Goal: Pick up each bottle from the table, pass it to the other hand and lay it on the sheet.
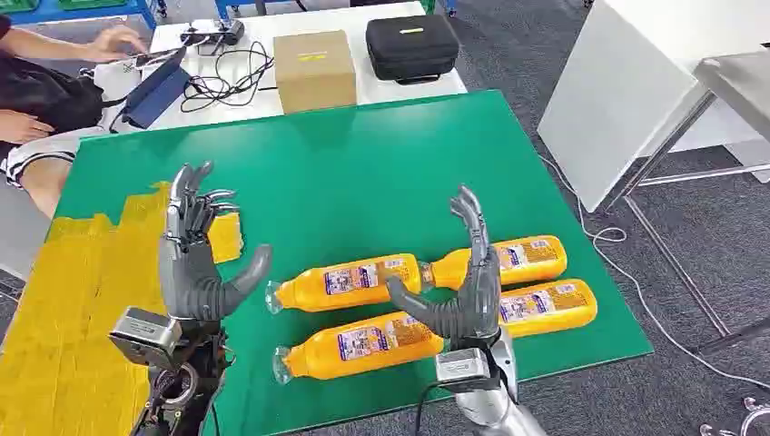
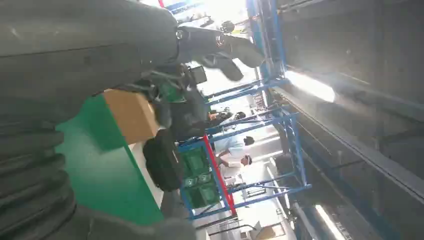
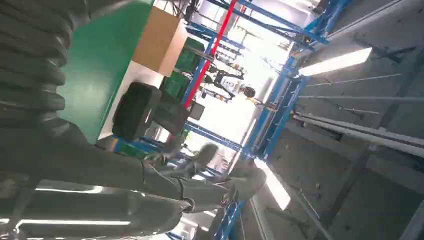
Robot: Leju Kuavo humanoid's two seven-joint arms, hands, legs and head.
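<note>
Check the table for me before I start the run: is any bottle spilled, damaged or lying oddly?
Nothing stands out. Four orange bottles lie on their sides on the green table, none visibly leaking or damaged. The yellow sheet holds no bottle yet. The left hand and right hand are raised, fingers apart, holding nothing.

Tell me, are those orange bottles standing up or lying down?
Lying down: all four orange bottles rest on their sides on the green table.
</note>
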